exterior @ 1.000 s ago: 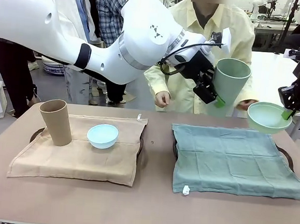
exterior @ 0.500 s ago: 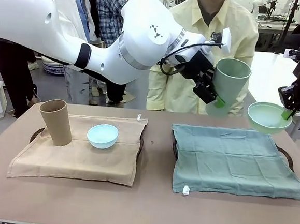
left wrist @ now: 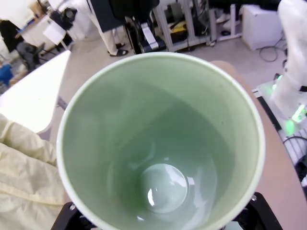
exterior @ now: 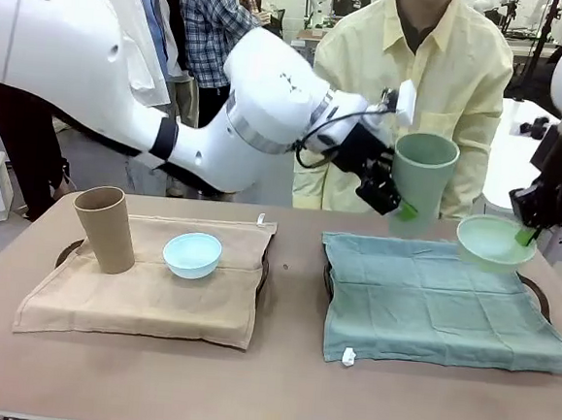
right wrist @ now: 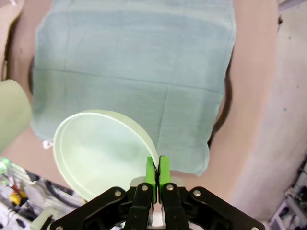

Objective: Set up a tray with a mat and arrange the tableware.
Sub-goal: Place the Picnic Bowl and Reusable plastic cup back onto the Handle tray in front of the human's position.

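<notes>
- The left gripper point(exterior: 396, 193) is clamped on the side wall of the pale green cup point(exterior: 422, 172), carrying it upright in the air, mouth up; below and a little forward of it lies the green mat point(exterior: 439, 300) on its tray point(exterior: 539, 292).
- The cup looks stiff, matte and empty, probably light; a tall wall pinched low could swing, so a hold near mid-height seems safest.
- The right gripper point(right wrist: 156, 173) has its green pads nearly together, nipping the rim of the pale green bowl point(right wrist: 100, 151), which hangs to one side of it over the mat's far right corner.
- A rim pinch on a smooth, likely brittle bowl can pivot or slip; lower it gently.
- On the surface well left of both grippers, the tan cup point(exterior: 105, 228) and light blue bowl point(exterior: 192, 255) stand on the tan mat point(exterior: 148, 292).
</notes>
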You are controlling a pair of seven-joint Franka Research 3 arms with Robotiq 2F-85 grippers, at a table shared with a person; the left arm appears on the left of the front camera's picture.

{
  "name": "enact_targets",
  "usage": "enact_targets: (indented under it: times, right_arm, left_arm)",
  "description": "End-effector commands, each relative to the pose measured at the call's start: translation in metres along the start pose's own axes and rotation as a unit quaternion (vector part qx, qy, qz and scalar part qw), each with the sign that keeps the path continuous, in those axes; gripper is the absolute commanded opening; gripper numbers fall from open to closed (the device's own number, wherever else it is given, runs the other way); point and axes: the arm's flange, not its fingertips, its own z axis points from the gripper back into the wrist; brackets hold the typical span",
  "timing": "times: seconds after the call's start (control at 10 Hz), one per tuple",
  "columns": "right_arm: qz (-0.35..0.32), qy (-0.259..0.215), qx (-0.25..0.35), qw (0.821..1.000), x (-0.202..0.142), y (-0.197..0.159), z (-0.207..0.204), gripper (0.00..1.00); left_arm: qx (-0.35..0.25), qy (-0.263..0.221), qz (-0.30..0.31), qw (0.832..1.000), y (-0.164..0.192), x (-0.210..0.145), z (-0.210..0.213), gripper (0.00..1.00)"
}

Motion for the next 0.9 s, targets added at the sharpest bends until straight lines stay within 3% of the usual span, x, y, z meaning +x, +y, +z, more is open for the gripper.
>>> enact_targets:
  times: [0.0,0.3,0.8]
  right_arm:
    - [0.004,0.013,0.009,1.0,0.01,-0.005,-0.029,0.04]
    - [-0.016,0.03,0.014,0.999,0.022,-0.013,-0.065,0.04]
    - [-0.023,-0.014,0.032,0.999,0.044,-0.021,-0.104,0.04]
  left_arm:
    - [0.0,-0.031,0.005,0.999,-0.017,-0.03,-0.004,0.83]
    - [-0.024,-0.015,0.022,0.999,-0.027,-0.062,-0.025,0.83]
    - [-0.034,-0.009,0.032,0.999,-0.017,-0.094,-0.048,0.83]
